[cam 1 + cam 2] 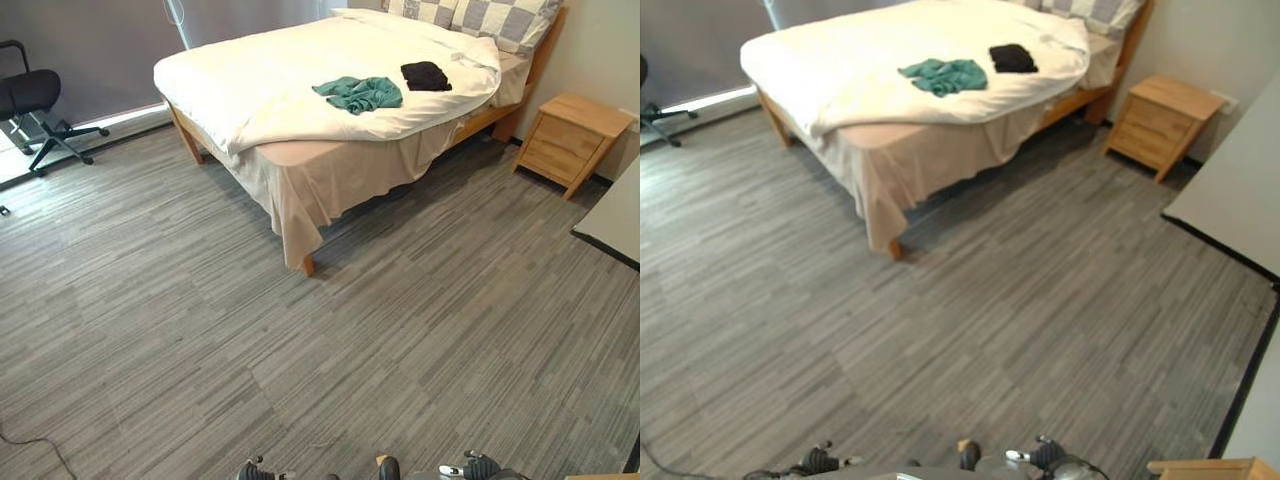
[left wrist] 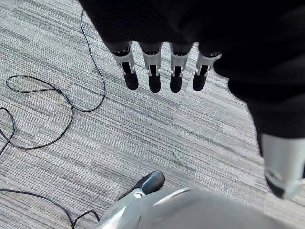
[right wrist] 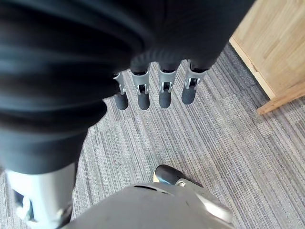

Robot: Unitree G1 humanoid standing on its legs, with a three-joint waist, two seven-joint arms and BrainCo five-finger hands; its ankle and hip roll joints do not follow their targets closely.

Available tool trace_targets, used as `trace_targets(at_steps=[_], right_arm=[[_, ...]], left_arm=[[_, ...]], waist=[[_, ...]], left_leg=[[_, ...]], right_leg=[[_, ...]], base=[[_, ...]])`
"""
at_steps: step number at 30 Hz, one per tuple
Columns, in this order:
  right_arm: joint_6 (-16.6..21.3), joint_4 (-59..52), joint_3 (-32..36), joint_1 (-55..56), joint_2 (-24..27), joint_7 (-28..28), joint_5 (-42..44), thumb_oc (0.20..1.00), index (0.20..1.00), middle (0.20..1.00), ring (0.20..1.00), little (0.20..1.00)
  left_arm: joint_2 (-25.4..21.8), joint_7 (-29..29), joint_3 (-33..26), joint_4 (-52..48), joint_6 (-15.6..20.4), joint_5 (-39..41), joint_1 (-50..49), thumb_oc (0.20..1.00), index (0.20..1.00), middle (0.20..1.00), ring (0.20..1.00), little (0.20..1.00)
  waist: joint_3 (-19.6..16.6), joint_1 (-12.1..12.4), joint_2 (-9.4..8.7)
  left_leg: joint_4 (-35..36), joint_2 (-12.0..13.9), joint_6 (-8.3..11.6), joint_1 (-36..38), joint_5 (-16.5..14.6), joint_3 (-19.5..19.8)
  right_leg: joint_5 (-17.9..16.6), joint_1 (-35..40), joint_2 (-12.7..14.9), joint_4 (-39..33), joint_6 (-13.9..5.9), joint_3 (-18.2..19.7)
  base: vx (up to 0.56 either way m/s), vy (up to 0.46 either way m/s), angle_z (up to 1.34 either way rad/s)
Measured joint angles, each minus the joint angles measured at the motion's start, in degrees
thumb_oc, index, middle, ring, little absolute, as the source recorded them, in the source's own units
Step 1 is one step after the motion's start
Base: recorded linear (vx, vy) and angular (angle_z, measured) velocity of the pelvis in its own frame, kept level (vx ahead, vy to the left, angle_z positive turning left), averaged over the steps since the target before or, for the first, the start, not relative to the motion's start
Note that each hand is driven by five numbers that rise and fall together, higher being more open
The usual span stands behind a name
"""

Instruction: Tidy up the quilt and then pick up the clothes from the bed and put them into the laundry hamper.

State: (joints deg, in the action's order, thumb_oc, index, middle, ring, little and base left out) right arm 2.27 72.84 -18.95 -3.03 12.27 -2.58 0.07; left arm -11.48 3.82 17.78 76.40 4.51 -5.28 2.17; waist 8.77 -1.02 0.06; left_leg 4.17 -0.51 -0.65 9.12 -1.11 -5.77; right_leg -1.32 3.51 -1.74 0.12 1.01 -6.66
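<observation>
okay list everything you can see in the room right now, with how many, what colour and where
Bed: one, light wooden frame, far side of the room.
Quilt: one, cream white, spread over the bed.
Sheet: one, beige, hanging off the bed's near corner.
Pillows: checked grey and white, at the headboard; count unclear.
Green garment: one, teal, crumpled on the quilt.
Black garment: one, on the quilt beside the green one.
Nightstand: one, light wood, right of the bed.
Office chair: one, black, far left.
Left hand: fingers straight, over bare floor.
Right hand: fingers straight, over floor near wooden furniture.
</observation>
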Motion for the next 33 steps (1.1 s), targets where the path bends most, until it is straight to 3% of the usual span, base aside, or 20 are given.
trace_targets(at_steps=[2,4,6,7,8,11,14,15,17,18,21,22,23,24,25,27,30,31,32,33], right_arm=[[-0.1,0.3,0.1,-0.8,0.2,0.1,0.0,1.0,1.0,1.0,1.0,1.0],[0.1,-0.1,0.7,-2.9,0.2,0.2,0.3,1.0,1.0,1.0,1.0,1.0],[0.1,-0.3,0.9,-4.0,-0.1,0.2,1.3,1.0,1.0,1.0,1.0,1.0],[0.1,-0.3,0.9,-4.1,-0.4,0.2,1.5,1.0,1.0,1.0,1.0,1.0],[0.1,-0.3,1.8,-3.9,-0.7,0.2,2.7,1.0,1.0,1.0,1.0,1.0],[0.3,0.1,3.1,-3.6,-0.7,0.1,3.4,1.0,1.0,1.0,1.0,1.0],[0.4,-0.1,4.2,-3.0,-1.0,0.3,4.5,1.0,1.0,1.0,1.0,1.0],[0.3,-0.2,5.0,-1.8,-1.1,0.4,4.6,1.0,1.0,1.0,1.0,1.0],[0.1,1.9,5.1,-1.4,0.2,0.5,4.4,1.0,1.0,1.0,1.0,1.0],[-0.2,2.5,5.0,-0.6,0.6,0.5,4.4,1.0,1.0,1.0,1.0,1.0],[-1.0,5.0,4.4,0.8,0.5,0.7,3.0,1.0,1.0,1.0,1.0,1.0],[-1.0,3.8,4.0,1.0,1.2,0.8,2.2,1.0,1.0,1.0,1.0,1.0],[-1.1,3.6,3.2,1.2,1.4,0.7,2.2,1.0,1.0,1.0,1.0,1.0],[-1.6,4.2,1.6,0.7,1.1,0.4,2.1,1.0,1.0,1.0,1.0,1.0],[-1.9,4.7,0.8,0.0,0.8,0.2,2.0,1.0,1.0,1.0,1.0,1.0],[-2.1,4.3,-2.0,-1.2,0.5,0.2,1.0,1.0,1.0,1.0,1.0,1.0],[-1.8,3.3,-4.6,-2.6,1.2,0.2,-0.5,1.0,1.0,1.0,1.0,1.0],[-2.0,3.6,-5.0,-2.6,2.0,0.2,-2.4,1.0,1.0,1.0,1.0,1.0],[-2.0,3.9,-5.2,-2.5,2.1,0.3,-2.4,1.0,1.0,1.0,1.0,1.0],[-1.3,3.4,-5.6,-2.3,2.1,0.1,-2.5,1.0,1.0,1.0,1.0,1.0]], left_arm=[[0.1,0.0,-0.2,0.0,0.0,0.0,1.0,1.0,1.0,1.0,1.0,1.0],[0.5,-0.1,-0.1,0.1,-0.1,0.1,2.5,1.0,1.0,1.0,1.0,1.0],[0.3,-0.1,-0.1,0.0,-0.1,0.2,3.7,1.0,1.0,1.0,1.0,1.0],[0.1,0.0,-0.2,0.1,-0.1,0.3,3.8,1.0,1.0,1.0,1.0,1.0],[0.1,0.0,0.4,0.1,-0.1,0.2,4.4,1.0,1.0,1.0,1.0,1.0],[0.2,-0.1,0.8,1.2,-0.3,0.1,4.5,1.0,1.0,1.0,1.0,1.0],[0.3,-0.2,0.1,2.3,-0.9,0.0,4.3,1.0,1.0,1.0,1.0,1.0],[0.3,-0.2,-0.1,2.7,-1.1,0.0,4.4,1.0,1.0,1.0,1.0,1.0],[2.3,-0.5,-0.3,3.4,-1.2,-0.6,3.3,1.0,1.0,1.0,1.0,1.0],[2.3,-0.7,-0.1,3.4,-1.0,-0.6,3.4,1.0,1.0,1.0,1.0,1.0],[1.3,-1.3,-0.2,3.5,-0.6,-0.5,3.4,1.0,1.0,1.0,1.0,1.0],[0.9,-1.1,-0.3,2.2,-1.2,-0.4,2.0,1.0,1.0,1.0,1.0,1.0],[0.8,-1.2,-0.5,1.6,-1.2,-0.4,2.2,1.0,1.0,1.0,1.0,1.0],[0.1,-0.8,-0.2,0.5,-1.2,-0.3,3.0,1.0,1.0,1.0,1.0,1.0],[-0.3,-0.5,0.0,0.3,-1.2,-0.1,3.6,1.0,1.0,1.0,1.0,1.0],[-1.1,0.5,-0.2,-1.4,-1.0,0.3,5.2,1.0,1.0,1.0,1.0,1.0],[-1.8,0.9,1.7,-4.1,-0.3,0.3,5.6,1.0,1.0,1.0,1.0,1.0],[-0.9,1.0,2.6,-4.1,0.2,0.1,6.3,1.0,1.0,1.0,1.0,1.0],[-0.8,0.8,2.0,-4.3,0.3,0.0,6.3,1.0,1.0,1.0,1.0,1.0],[-0.9,1.1,1.7,-3.6,0.0,-0.1,5.1,1.0,1.0,1.0,1.0,1.0]], waist=[[0.6,0.0,0.23],[2.3,-0.7,0.47],[3.9,-0.4,-0.32],[3.7,-0.9,-0.95],[3.8,-1.1,-1.52],[3.8,-2.4,-1.54],[3.3,-4.2,-1.8],[3.0,-5.1,-1.31],[2.1,-6.7,1.6],[1.9,-6.8,1.73],[0.0,-6.0,-0.57],[-1.0,-4.5,-0.73],[-0.9,-4.6,-0.73],[-0.6,-3.0,-1.54],[-0.2,-2.2,-2.5],[0.1,-0.8,-3.63],[0.0,0.5,-3.84],[0.3,0.4,-3.26],[0.2,1.4,-3.34],[-0.4,1.8,-3.56]], left_leg=[[0.9,0.1,-0.84,0.0,-0.6,0.1],[0.7,0.7,-1.89,0.6,-0.6,0.7],[0.6,0.1,-2.78,2.2,-0.7,1.1],[0.7,-0.1,-2.94,2.6,-1.0,1.5],[0.8,-0.2,-2.83,3.5,-2.1,1.8],[0.6,0.4,-2.18,3.0,-3.1,3.2],[0.5,2.0,-0.02,3.8,-5.6,4.6],[0.8,4.2,1.6,5.6,-7.5,5.0],[-0.2,8.8,4.04,8.3,-8.2,4.8],[-1.3,9.5,5.74,9.5,-6.6,4.4],[-28.0,10.3,9.88,0.1,-3.5,4.2],[-39.3,10.0,10.81,-4.5,3.4,6.4],[-46.6,10.0,9.99,-8.6,10.4,7.6],[-53.1,10.0,9.65,-13.8,8.4,5.7],[-52.9,10.3,7.14,-16.1,4.8,2.8],[-41.5,9.6,7.5,-20.3,2.4,-2.8],[-16.8,6.7,7.47,-21.4,3.5,-6.3],[-1.7,5.1,6.21,-20.7,7.2,-7.7],[-1.2,4.8,4.63,-21.2,7.9,-9.1],[-5.4,4.7,0.83,-21.1,7.8,-10.2]], right_leg=[[0.5,-2.2,0.1,4.3,-0.72,-0.1],[4.4,-9.2,1.4,19.8,-5.71,-1.1],[4.9,-16.6,3.3,36.4,-6.73,-1.2],[5.7,-18.1,4.4,39.6,-7.04,-0.7],[5.8,-19.9,6.1,39.2,-7.36,-0.7],[5.4,-19.9,10.4,17.7,-8.02,-4.0],[2.8,-18.5,11.6,2.3,-10.5,-4.2],[-0.8,-16.6,10.7,0.6,-10.34,-5.2],[-1.7,-15.8,7.0,5.2,-9.97,-5.2],[-1.9,-14.7,6.0,6.0,-9.48,-5.3],[-1.5,-8.2,5.3,2.5,-4.74,-6.2],[-2.4,-5.2,3.9,0.2,-0.44,-5.7],[-3.2,-3.1,3.2,-1.5,1.91,-5.0],[-3.5,0.6,3.5,-4.4,4.19,-3.3],[-2.7,2.1,4.1,-4.9,4.21,-2.3],[-1.6,4.7,5.2,-4.8,3.03,-2.5],[2.8,9.1,5.0,-5.3,0.13,-4.3],[4.4,12.3,3.6,-5.0,-0.77,-6.7],[5.2,13.8,3.1,-4.9,-1.25,-6.9],[7.1,16.9,2.7,-4.9,-2.62,-6.6]], base=[[0.16,0.105,-0.07],[0.27,0.082,0.06],[0.28,0.005,0.14],[0.46,-0.065,0.4],[0.63,-0.173,0.52],[0.52,-0.164,0.32],[0.47,-0.131,0.26],[0.59,-0.168,0.32],[0.69,-0.222,0.3],[0.56,-0.253,0.26],[0.53,-0.288,-0.2],[0.51,-0.219,-0.57],[0.51,-0.136,-0.77],[0.56,-0.033,-0.55],[0.52,0.058,-0.7],[0.56,0.175,-0.4],[0.44,0.142,-0.03],[0.52,0.11,0.28],[0.48,0.103,-0.09],[0.4,0.099,-0.67]])
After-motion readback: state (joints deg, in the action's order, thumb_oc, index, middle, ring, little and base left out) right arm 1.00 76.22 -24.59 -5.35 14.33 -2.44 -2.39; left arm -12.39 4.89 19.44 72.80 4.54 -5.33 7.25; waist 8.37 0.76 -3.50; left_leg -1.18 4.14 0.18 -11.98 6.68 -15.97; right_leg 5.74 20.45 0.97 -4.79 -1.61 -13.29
